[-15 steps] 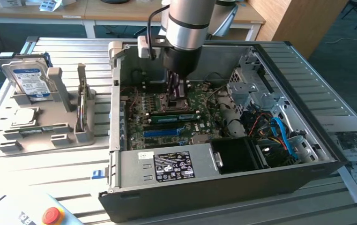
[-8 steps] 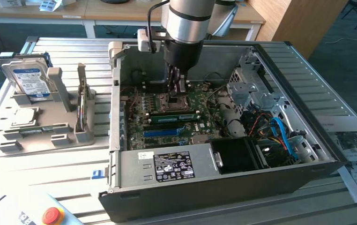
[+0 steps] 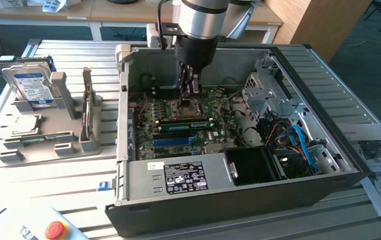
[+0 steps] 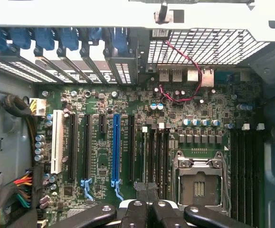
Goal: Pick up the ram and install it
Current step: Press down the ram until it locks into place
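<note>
wooden desks (image 3: 110, 12), dark carpet (image 3: 370, 55); slatted metal table (image 3: 64, 172)

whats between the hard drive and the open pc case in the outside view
In the exterior view, a grey holder tray lies between the hard drive and the pc case; a thin upright stick stands on edge in it.

Slatted table (image 3: 64, 172): PC case (image 3: 244, 195), holder tray (image 3: 57, 142), papers (image 3: 380, 165)

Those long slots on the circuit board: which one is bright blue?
The long blue slot mid-board; its neighbours are black, and one shorter slot is white.
</note>
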Controlling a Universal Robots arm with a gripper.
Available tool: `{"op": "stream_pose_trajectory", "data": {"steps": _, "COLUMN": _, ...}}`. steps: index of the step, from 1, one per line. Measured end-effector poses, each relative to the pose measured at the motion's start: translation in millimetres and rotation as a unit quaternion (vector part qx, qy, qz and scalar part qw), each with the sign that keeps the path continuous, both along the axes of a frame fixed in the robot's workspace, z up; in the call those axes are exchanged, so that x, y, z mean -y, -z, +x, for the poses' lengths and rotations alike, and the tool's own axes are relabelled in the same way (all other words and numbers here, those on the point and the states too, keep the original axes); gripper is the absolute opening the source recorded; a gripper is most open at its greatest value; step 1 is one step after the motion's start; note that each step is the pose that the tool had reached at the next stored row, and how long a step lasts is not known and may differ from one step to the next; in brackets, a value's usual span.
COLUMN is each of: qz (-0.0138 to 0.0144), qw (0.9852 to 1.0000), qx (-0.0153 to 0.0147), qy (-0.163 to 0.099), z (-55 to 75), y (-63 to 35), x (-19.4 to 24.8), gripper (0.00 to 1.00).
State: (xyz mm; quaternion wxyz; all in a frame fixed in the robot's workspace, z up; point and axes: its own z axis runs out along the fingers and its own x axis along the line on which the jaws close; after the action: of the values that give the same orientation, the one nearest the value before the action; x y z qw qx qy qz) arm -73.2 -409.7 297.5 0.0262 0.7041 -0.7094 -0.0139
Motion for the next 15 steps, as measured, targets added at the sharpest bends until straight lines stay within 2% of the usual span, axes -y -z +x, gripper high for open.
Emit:
{"op": "stream_pose_trajectory", "data": {"steps": 10, "qz": -0.0015, "qw": 1.0, "qx": 0.0002, "qy": 0.0, "z": 0.0, "y": -15.1, "x": 0.0, "gripper": 0.11}}
{"op": "stream_pose_trajectory", "data": {"steps": 15, "qz": -0.0026, "qw": 1.0, "qx": 0.0005, "qy": 0.0, "z": 0.0, "y": -18.9, "x": 0.0, "gripper": 0.11}}
